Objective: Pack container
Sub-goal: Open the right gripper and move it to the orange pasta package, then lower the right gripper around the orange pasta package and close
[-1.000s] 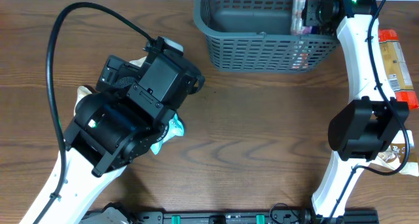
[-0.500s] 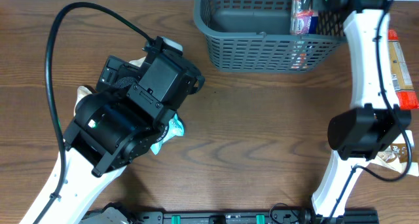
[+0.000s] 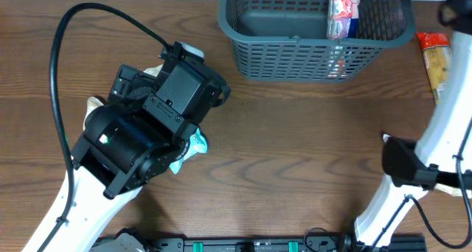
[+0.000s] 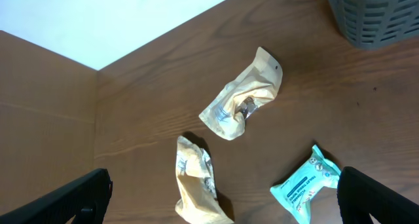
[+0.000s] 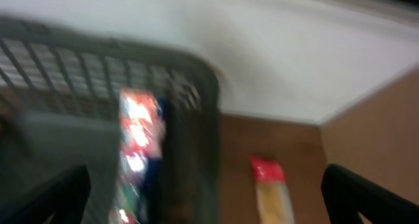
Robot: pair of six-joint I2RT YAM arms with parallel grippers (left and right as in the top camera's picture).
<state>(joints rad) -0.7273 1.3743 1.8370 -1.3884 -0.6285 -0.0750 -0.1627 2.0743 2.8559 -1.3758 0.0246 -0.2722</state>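
Observation:
The dark grey-blue container (image 3: 295, 57) stands at the table's far edge. A red and white snack packet (image 3: 344, 5) lies inside it at the right end. My left gripper (image 4: 222, 201) is open and empty, hovering above a beige packet (image 4: 196, 185), with a second beige packet (image 4: 241, 103) and a teal packet (image 4: 306, 188) close by. The container's corner (image 4: 380, 14) shows at the top right of the left wrist view. My right gripper (image 5: 206, 198) is open and empty. Its view is blurred and shows the container (image 5: 65, 60), the red packet (image 5: 137, 152) and a yellow packet (image 5: 272, 194).
A yellow packet with red ends (image 3: 435, 60) lies on the table right of the container. My left arm (image 3: 147, 134) covers most of the left packets from overhead; the teal one (image 3: 195, 145) peeks out. The right arm's base (image 3: 413, 171) stands at the right.
My right arm has swung away from the container's right end toward the right edge, leaving the red packet inside. The left arm has not moved.

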